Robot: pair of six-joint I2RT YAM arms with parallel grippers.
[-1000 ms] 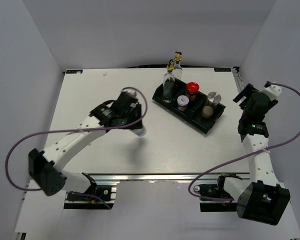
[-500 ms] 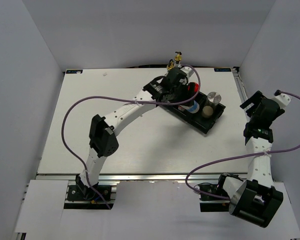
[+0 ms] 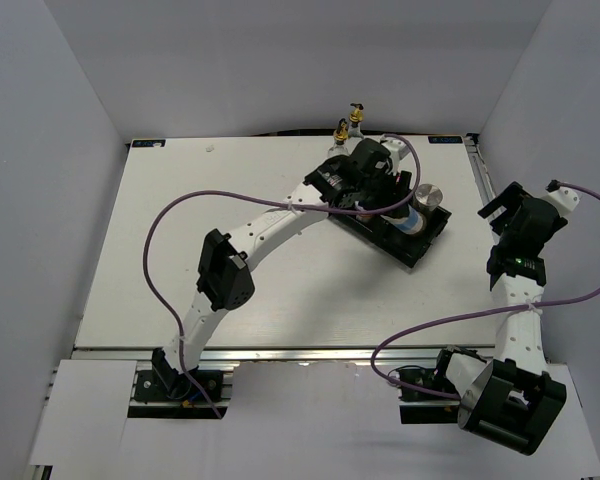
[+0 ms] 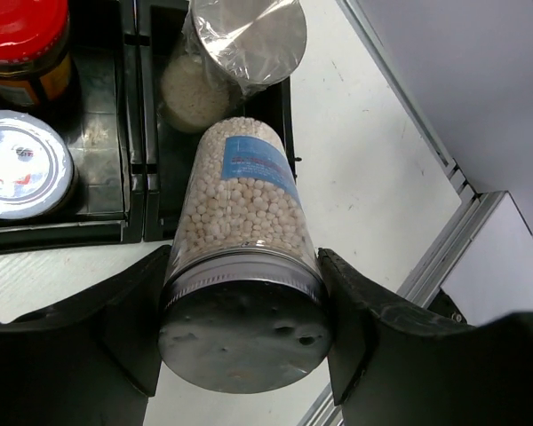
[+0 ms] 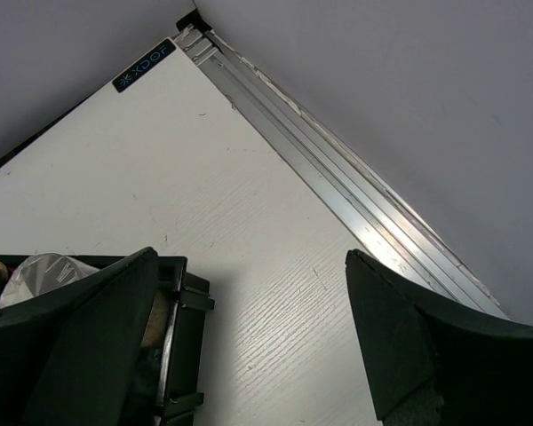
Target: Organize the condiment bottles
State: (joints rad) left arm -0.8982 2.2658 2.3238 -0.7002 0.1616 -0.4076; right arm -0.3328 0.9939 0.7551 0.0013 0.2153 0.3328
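Observation:
My left gripper (image 4: 242,311) is shut on a silver-capped shaker (image 4: 242,204) full of white beads with a blue label. It holds the shaker by the cap, base down over the right end of the black tray (image 4: 142,133). The second silver-capped shaker (image 4: 240,44) stands just beyond it. The red-lidded jar (image 4: 22,35) and the white-lidded jar (image 4: 22,173) sit in the compartments to the left. In the top view my left gripper (image 3: 385,190) covers the tray's middle, and two glass bottles (image 3: 348,125) stand behind it. My right gripper (image 5: 249,337) is open and empty to the right of the tray.
The tray (image 3: 420,245) lies at an angle at the back right of the white table. A metal rail (image 5: 338,177) runs along the table's right edge beside my right gripper (image 3: 502,203). The white enclosure walls rise close behind and beside the table.
My left arm has swung from the table's left middle to the right end of the tray, carrying the shaker. My right gripper has shifted slightly to the right, then held still.

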